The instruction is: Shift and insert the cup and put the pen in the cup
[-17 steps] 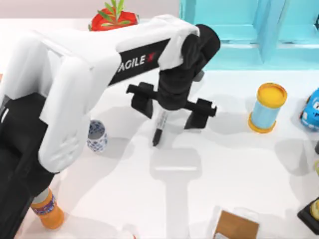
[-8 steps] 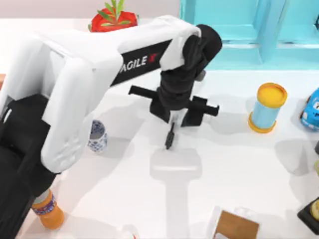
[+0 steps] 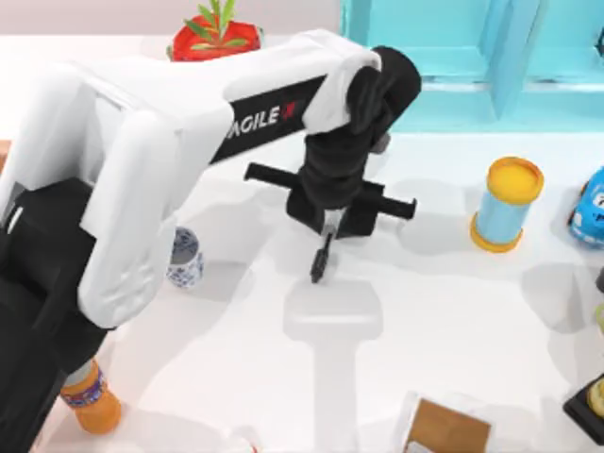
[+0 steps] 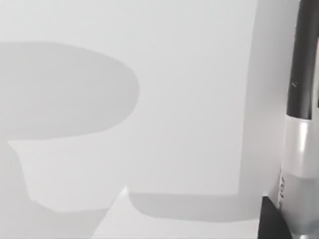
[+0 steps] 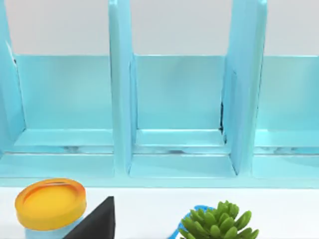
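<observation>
Left gripper point(image 3: 330, 229) holds the pen point(image 3: 322, 259) on the table point(image 3: 453, 311).
Fingers clamped on its barrel; cup point(image 3: 184, 258) stands well apart.

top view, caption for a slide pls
Left gripper holds the pen flat, right of the cup.

Counting what's sitting on the counter point(image 3: 453, 321) right now: one pen point(image 3: 322, 258), one patterned cup point(image 3: 184, 258), one light-blue cylinder with yellow rims point(image 3: 508, 204), one orange bottle point(image 3: 91, 399), one toy car point(image 3: 590, 208), and one teal shelf unit point(image 3: 472, 57) standing along the back.
</observation>
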Robot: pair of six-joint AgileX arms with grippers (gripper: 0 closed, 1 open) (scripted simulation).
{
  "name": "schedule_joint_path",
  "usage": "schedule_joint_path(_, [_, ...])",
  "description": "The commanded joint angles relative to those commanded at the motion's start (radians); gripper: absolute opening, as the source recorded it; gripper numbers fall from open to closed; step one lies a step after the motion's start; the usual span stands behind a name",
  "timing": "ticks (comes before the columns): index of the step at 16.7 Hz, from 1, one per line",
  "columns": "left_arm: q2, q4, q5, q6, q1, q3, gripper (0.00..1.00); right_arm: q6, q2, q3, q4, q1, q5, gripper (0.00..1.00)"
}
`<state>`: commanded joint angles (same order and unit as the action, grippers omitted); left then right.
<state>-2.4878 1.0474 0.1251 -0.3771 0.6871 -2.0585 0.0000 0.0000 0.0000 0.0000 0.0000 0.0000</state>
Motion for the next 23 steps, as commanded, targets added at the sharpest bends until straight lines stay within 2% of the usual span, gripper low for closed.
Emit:
schedule_joint_path(3, [0.065,0.035,0.004,-0.034,0.033,0.064,0.00,0.000,0.000,0.000,0.000,0.000,0.000,1.00])
schedule_joint_path(10, [0.368,0.124,0.014,-0.132,0.123,0.242,0.00,0.000,0.000,0.000,0.000,0.000,0.000,1.00])
schedule_joint_path(16, [0.388,0.142,0.016,-0.147,0.138,0.262,0.00,0.000,0.000,0.000,0.000,0.000,0.000,1.00])
schedule_joint_path(19, [0.412,0.087,0.028,-0.132,0.134,0.303,0.00,0.000,0.000,0.000,0.000,0.000,0.000,1.00])
schedule_joint_path(23, [0.496,-0.117,0.066,-0.077,0.118,0.450,0.00,0.000,0.000,0.000,0.000,0.000,0.000,1.00])
